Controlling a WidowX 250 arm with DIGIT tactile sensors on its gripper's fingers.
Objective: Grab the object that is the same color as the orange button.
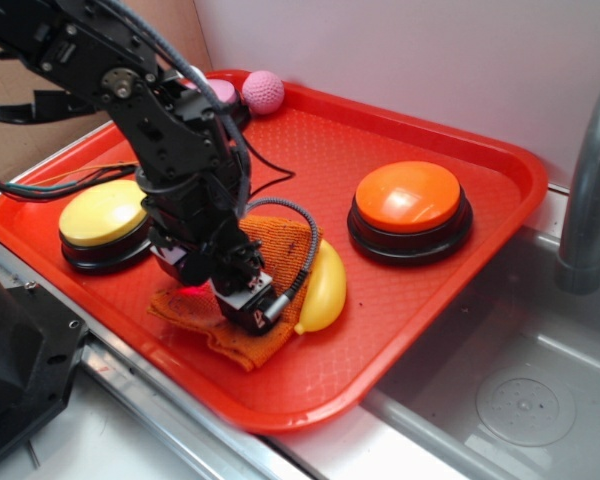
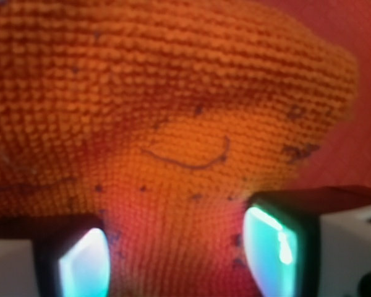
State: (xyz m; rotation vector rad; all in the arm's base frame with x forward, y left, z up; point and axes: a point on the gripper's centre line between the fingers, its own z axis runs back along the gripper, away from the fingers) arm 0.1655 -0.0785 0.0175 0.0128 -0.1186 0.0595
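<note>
The fingers [image 2: 80, 266] straddle a raised fold of the orange cloth [image 2: 173, 124] just left of the yellow banana [image 1: 323, 288], spread apart and not yet clenched, so reaching looks done while squeezing and lifting remain.

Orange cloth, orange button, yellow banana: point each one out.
orange cloth [image 1: 242, 345], exterior view, front corner beside the claw.
orange button [image 1: 408, 194], exterior view, middle of the dome.
yellow banana [image 1: 325, 290], exterior view, middle of its curved body.

exterior: high, angled down over tray [image 1: 500, 170] | wrist: pressed close above cloth [image 2: 173, 111] | shared: cloth
</note>
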